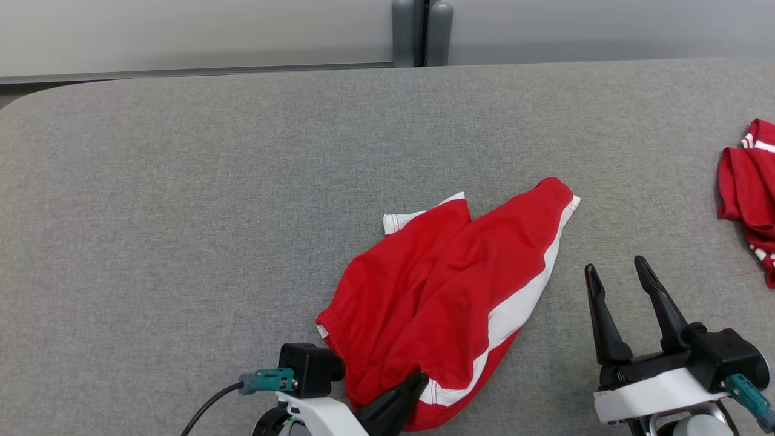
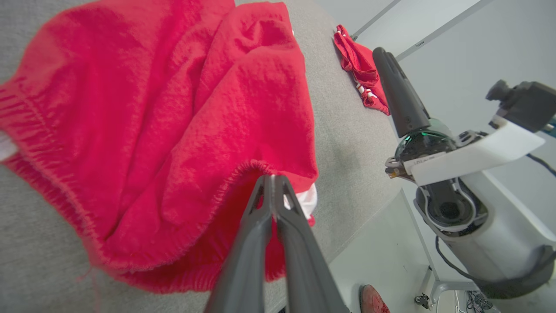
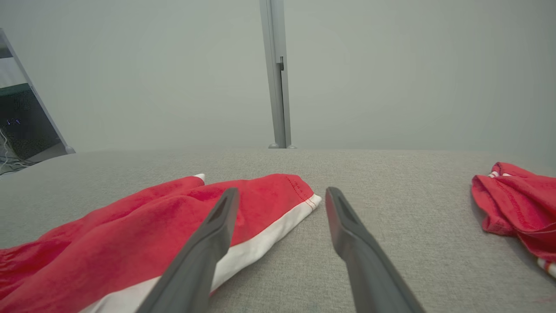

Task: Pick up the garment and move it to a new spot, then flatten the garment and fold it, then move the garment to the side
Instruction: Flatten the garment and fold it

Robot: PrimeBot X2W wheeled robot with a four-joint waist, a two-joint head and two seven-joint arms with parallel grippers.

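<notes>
1. The left gripper (image 1: 416,381) is pinching the red garment's (image 1: 448,290) near edge, jaws pressed together.
2. The garment is lying on the grey table (image 1: 181,212) between the grippers.
3. The right gripper (image 1: 616,266) is hovering just beside it, jaws spread.
4. Another red cloth (image 1: 748,188) is lying far right.

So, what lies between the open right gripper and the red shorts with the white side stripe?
Nothing: in the head view a bare strip of grey fabric tabletop separates the right gripper from the red shorts.
</notes>
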